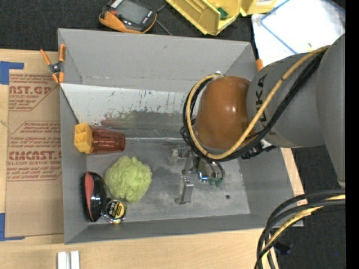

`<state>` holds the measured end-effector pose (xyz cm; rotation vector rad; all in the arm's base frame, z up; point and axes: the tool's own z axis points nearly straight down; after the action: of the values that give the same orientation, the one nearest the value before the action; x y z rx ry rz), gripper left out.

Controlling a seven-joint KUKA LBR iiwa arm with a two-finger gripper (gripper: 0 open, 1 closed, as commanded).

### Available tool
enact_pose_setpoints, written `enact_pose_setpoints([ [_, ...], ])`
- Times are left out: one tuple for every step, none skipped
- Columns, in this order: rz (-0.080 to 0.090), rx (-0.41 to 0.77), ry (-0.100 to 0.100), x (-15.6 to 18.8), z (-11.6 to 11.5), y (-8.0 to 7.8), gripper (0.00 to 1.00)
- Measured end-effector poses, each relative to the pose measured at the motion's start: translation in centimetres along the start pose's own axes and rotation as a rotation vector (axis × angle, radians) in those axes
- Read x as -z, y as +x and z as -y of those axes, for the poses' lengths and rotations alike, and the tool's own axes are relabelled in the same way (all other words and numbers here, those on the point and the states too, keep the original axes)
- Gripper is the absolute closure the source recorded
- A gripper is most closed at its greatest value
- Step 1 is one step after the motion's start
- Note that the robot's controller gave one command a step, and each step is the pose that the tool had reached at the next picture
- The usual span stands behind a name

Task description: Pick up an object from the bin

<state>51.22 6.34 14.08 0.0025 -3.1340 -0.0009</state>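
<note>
In the camera view the gripper [185, 179] hangs low over bare floor, right of the middle of the grey bin [151, 55] (spread or closed, I cannot tell). Just left lies a crumpled green lump [129, 177]. Farther left lies a red bottle [105, 141], and near-left a yellow tape measure [114, 210].

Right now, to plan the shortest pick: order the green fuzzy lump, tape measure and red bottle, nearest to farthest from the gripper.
1. green fuzzy lump, mid-bin, left of the gripper.
2. tape measure, bottom-left corner.
3. red bottle, against the left wall.
</note>
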Motion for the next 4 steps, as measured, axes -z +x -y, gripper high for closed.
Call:
enact_pose_setpoints([
  [0.008, -0.001, -0.001, 0.4, 0.0, -0.2, 0.00],
  [0.012, 0.228, 0.003, -7.2, -10.8, 1.7, 0.00],
  [0.015, -0.065, 0.000, -3.6, -12.9, -0.8, 0.00],
  [0.012, 0.031, 0.003, -4.1, -13.9, -3.1, 0.00],
])
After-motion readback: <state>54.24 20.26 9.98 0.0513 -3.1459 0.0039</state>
